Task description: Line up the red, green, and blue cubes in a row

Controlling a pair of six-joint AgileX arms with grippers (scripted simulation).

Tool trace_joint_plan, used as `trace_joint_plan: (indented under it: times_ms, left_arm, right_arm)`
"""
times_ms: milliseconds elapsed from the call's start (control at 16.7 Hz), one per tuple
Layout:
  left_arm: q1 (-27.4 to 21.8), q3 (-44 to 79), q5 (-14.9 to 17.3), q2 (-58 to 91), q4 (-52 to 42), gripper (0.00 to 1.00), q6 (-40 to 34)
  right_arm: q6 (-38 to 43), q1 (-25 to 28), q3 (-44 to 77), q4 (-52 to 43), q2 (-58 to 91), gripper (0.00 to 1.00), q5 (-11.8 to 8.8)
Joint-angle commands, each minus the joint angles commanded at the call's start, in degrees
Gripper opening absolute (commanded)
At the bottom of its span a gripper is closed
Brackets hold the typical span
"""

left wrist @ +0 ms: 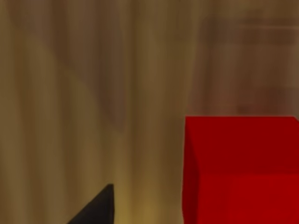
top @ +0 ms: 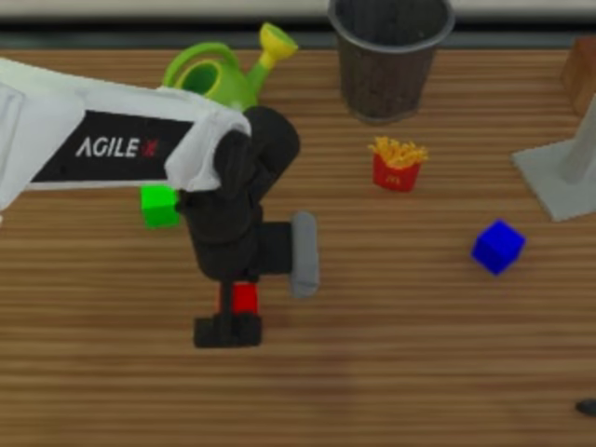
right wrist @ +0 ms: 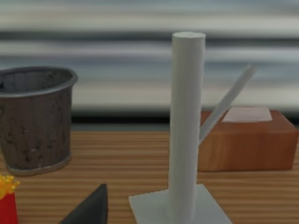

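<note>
Left gripper [top: 233, 315] sits low at table centre-left, fingers around the red cube [top: 244, 298]; green cube [top: 159, 206] lies beside the arm's left, blue cube [top: 498, 246] well apart rightward; right arm parked, finger state indeterminable.

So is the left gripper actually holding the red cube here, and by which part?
It cannot be told. The left gripper is down at the red cube, fingers on either side of it, but contact with its faces is not visible. The right arm holds nothing in view.
</note>
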Motion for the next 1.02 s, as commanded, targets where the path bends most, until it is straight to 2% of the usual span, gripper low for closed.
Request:
trace_joint_plan:
  times_ms: [240,660,1020]
  left_arm:
    - [0.3,0.7,0.0,-0.4,-1.0,1.00,0.0]
    - [1.3,7.8,0.0,-5.8,-13.8,1.00,0.1]
    - [1.2,8.4,-0.1,-5.6,-14.2,1.00,-0.7]
  right_arm:
    - [0.0,0.0,0.0,0.0,0.0,1.00,0.0]
    - [0.0,0.0,0.0,0.0,0.0,1.00,0.0]
    - [0.0,0.0,0.0,0.0,0.0,1.00,0.0]
